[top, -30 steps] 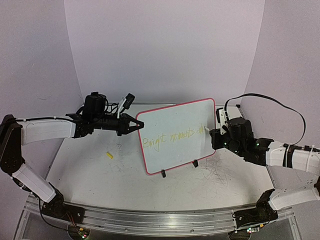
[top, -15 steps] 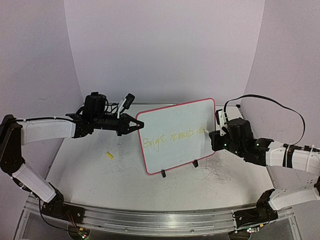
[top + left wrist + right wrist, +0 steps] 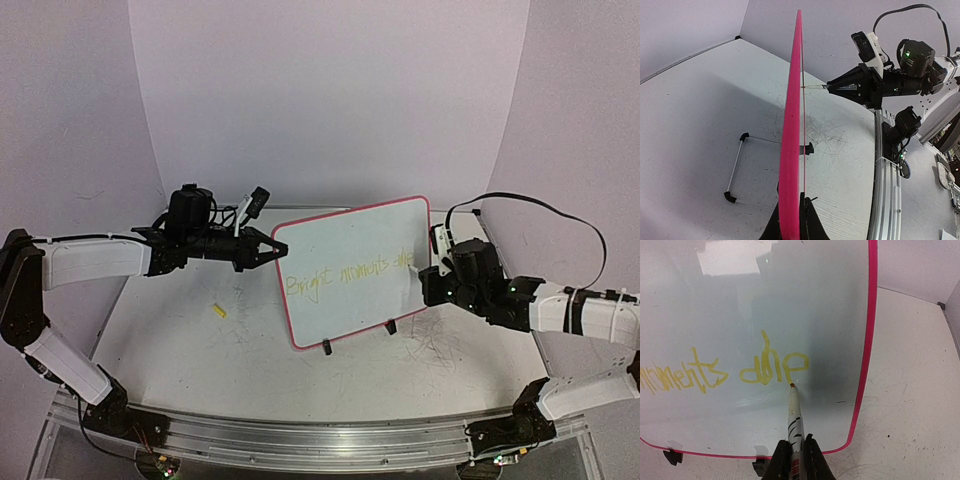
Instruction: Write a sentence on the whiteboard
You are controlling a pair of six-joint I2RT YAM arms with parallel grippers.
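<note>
Since a moment ago, the right claw (image 3: 420,282) has slid a bit lower and more to the left along the whiteboard (image 3: 340,235), and the yellow sentence (image 3: 345,273) has grown by a letter. The board stands almost straight up on a thin wire stand (image 3: 737,170), near the middle of the table (image 3: 200,355), closer to its near edge. The left claw (image 3: 272,250) is pinched tight on the board's left rim. The right claw is squeezed shut around a marker (image 3: 794,415), and the marker's tip touches the board just under the last letter. A small yellow piece (image 3: 219,311) lies on the table's left side.
</note>
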